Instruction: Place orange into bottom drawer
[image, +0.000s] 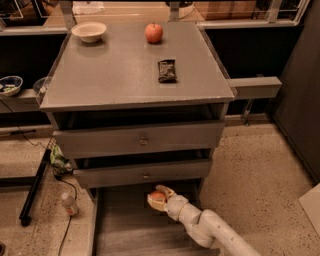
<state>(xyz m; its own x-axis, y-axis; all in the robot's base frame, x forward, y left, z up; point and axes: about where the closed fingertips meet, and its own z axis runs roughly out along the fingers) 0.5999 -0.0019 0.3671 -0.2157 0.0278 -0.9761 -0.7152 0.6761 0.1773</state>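
The orange (157, 196) sits between the fingers of my gripper (160, 198), which reaches in from the lower right on a white arm. It is held just above the floor of the pulled-out bottom drawer (120, 225), near its back under the middle drawer front. The gripper is shut on the orange, and the fingers hide part of the fruit.
On the cabinet top stand an apple (154, 32), a dark snack packet (167, 70) and a white bowl (89, 31). The two upper drawers (142, 141) stand slightly out. A small bottle (68, 204) and cables lie on the floor at left.
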